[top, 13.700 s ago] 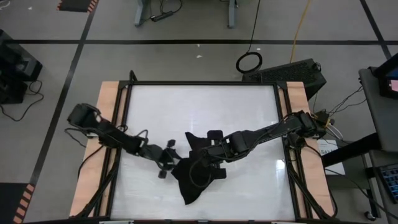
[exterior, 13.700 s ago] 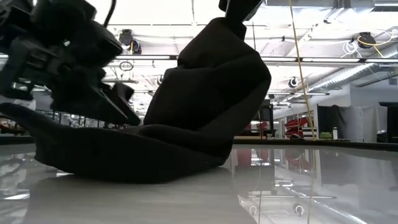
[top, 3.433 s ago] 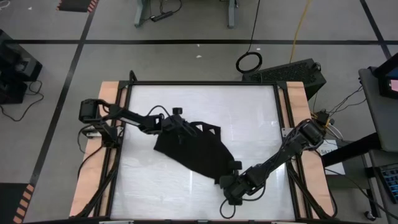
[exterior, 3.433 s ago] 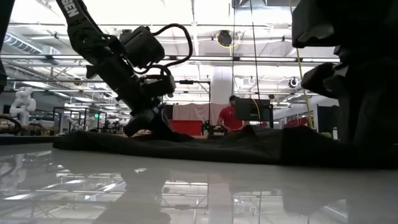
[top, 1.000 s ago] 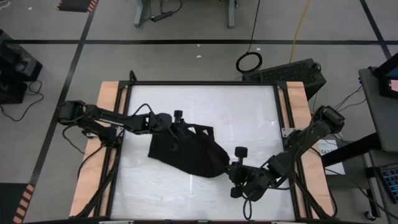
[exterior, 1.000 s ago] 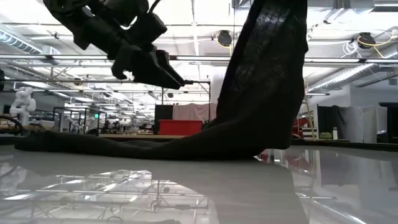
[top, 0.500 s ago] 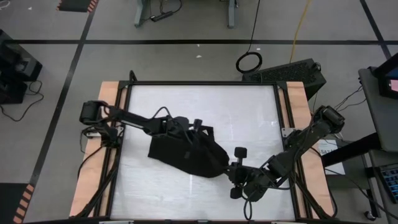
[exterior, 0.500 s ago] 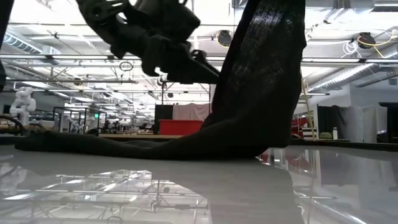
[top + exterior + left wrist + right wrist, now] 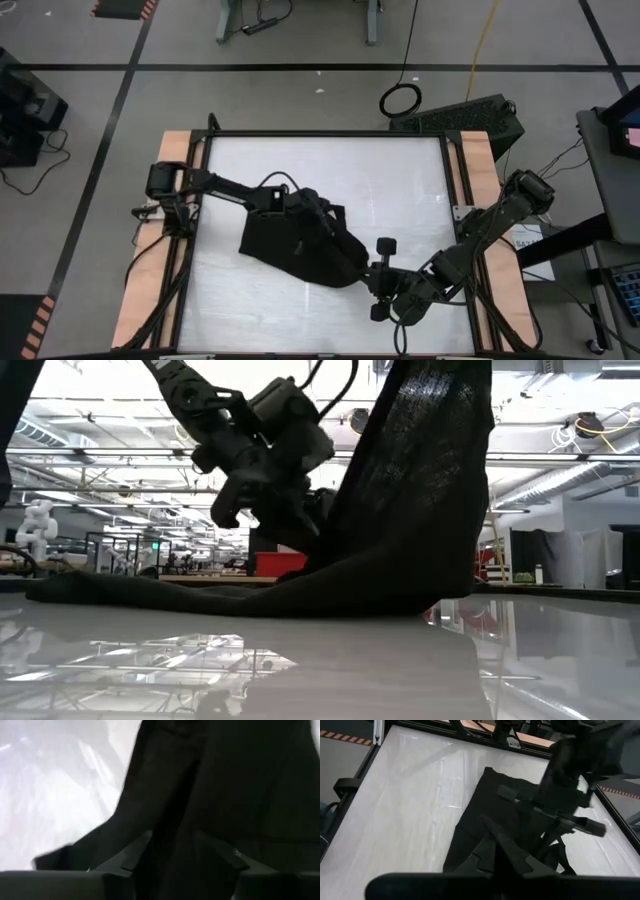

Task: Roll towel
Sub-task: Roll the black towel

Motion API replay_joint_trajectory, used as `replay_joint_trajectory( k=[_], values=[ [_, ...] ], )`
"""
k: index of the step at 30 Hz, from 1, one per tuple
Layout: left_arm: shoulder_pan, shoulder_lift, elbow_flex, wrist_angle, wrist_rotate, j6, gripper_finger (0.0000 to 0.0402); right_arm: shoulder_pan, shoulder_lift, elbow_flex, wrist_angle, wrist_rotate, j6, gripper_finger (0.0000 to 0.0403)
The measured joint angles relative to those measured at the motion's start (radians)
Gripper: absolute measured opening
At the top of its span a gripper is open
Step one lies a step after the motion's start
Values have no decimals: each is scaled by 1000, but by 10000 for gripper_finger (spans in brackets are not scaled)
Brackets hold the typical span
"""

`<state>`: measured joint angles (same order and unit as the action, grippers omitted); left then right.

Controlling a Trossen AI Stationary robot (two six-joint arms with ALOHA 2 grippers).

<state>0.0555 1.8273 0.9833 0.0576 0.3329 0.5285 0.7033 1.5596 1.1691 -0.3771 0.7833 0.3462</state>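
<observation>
Left claw (image 9: 325, 222) reaches inward; right claw (image 9: 372, 270) clamped (raised).

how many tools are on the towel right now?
2. The left tool is down on the towel near its far edge, mid-table. The right tool is shut on the towel's right corner, holding it lifted off the table.

White glossy table (image 9: 400, 190), black-framed, with bare wooden strips along its 9 and 3 o'clock edges. Black towel (image 9: 290, 245) lies crumpled just toward 7 o'clock of centre, its 4 o'clock corner lifted off the surface.
</observation>
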Motion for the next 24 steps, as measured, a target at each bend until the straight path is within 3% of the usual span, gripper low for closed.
replay_joint_trajectory(
  k=[6, 13, 24],
  values=[
    [64, -9, -2, -131, -12, 4, 119, 0, 0, 0, 0, -1, -5, 0],
    [113, -9, -2, -228, 33, 9, 118, 0, 0, 0, 0, -1, -14, 0],
    [175, -9, -2, -334, 22, 58, 118, 0, 0, 0, -1, -3, -15, 0]
  ],
)
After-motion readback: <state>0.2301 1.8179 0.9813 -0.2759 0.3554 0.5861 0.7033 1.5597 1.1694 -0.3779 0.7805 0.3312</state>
